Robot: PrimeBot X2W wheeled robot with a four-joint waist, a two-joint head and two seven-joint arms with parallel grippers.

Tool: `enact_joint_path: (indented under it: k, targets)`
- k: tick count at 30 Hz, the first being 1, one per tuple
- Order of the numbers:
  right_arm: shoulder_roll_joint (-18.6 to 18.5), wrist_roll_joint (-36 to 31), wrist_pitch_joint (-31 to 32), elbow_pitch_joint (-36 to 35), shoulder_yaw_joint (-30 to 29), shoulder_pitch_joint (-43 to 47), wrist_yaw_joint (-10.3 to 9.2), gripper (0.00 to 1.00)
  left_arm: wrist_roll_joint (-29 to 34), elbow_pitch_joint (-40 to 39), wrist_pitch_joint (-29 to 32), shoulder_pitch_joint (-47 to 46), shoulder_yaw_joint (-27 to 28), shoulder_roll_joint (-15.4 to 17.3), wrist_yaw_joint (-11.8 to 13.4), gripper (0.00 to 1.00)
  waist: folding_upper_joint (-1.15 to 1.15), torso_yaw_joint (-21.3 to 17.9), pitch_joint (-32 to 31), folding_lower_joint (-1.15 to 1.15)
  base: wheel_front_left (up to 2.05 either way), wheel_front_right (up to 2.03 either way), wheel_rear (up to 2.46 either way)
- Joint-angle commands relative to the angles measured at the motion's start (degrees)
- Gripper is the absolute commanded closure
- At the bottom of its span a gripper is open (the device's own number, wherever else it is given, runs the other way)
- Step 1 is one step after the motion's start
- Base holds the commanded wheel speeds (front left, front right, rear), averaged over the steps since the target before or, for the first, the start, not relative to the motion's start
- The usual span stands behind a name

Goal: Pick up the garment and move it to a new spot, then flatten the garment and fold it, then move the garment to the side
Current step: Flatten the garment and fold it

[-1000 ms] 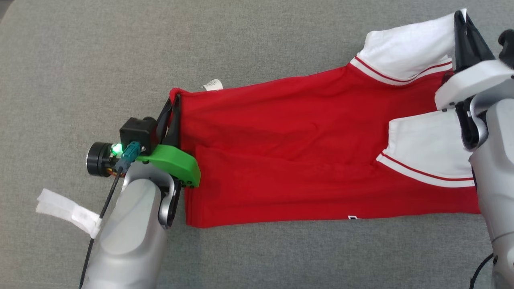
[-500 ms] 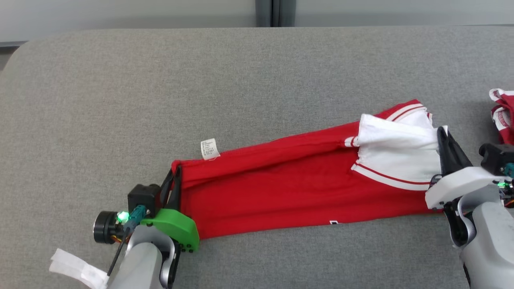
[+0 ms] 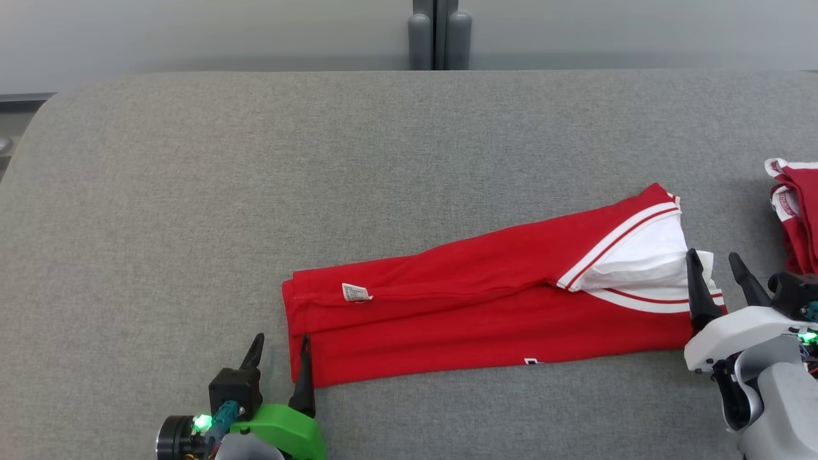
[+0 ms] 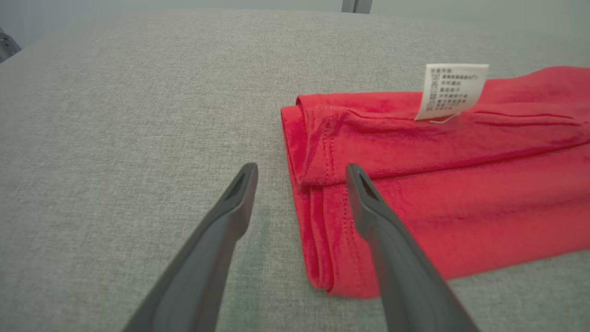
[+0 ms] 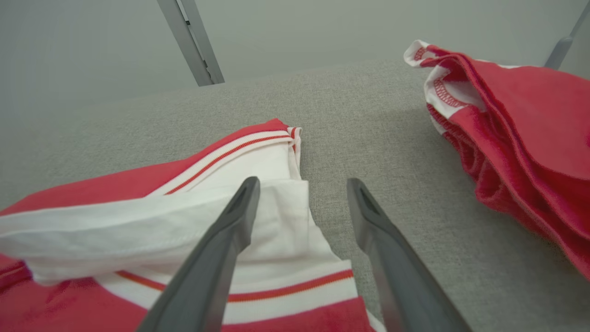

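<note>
The garment [image 3: 486,306] is red with white striped sleeves, folded lengthwise into a long strip across the grey table [image 3: 255,191]; a white care label [image 3: 355,292] sits near its left end. My left gripper [image 3: 278,348] stands open at the strip's near-left corner, one finger beside the cloth and one over its edge. From the left wrist, the left gripper [image 4: 299,173] straddles the folded hem of the garment [image 4: 438,184] and holds nothing. My right gripper [image 3: 716,268] is open at the right end. The right wrist view shows the right gripper [image 5: 302,186] above the white sleeve [image 5: 207,221], empty.
A second red and white garment [image 3: 795,211] lies bunched at the table's right edge, seen close in the right wrist view as a red and white pile [image 5: 516,133]. A grey post [image 3: 438,35] stands behind the table's far edge. Bare grey surface stretches to the left and far side.
Both grippers have opened and let go of the garment, which now lies folded once more into a narrower strip. The arms have drawn back toward me; the head camera has tilted up.
</note>
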Motion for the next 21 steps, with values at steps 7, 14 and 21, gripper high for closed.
enact_joint_path:
  k: [7, 14, 21]
  targets:
    - [-0.5, -3.0, -0.2, -0.3, -2.4, -3.1, -0.09, 0.00, -0.7, -4.8, 0.0, 2.3, -1.0, 0.3, 2.0, 0.00, 0.00, 3.5, 0.4, 0.00, 0.00, 0.00, 0.00]
    - [-1.3, -7.2, 1.0, 8.6, -4.4, -6.8, -0.09, 0.00, -1.3, -5.3, 0.0, 0.3, -2.1, 0.2, 2.5, 0.00, 0.00, 5.9, 1.0, 0.00, 0.00, 0.00, 0.00]
    - [-0.9, -8.1, 4.7, 19.2, -5.6, -6.1, -0.09, 0.00, -2.1, -5.6, 0.0, 0.3, -2.7, 0.2, 2.9, 0.00, 0.00, 6.8, 1.5, 0.00, 0.00, 0.00, 0.00]
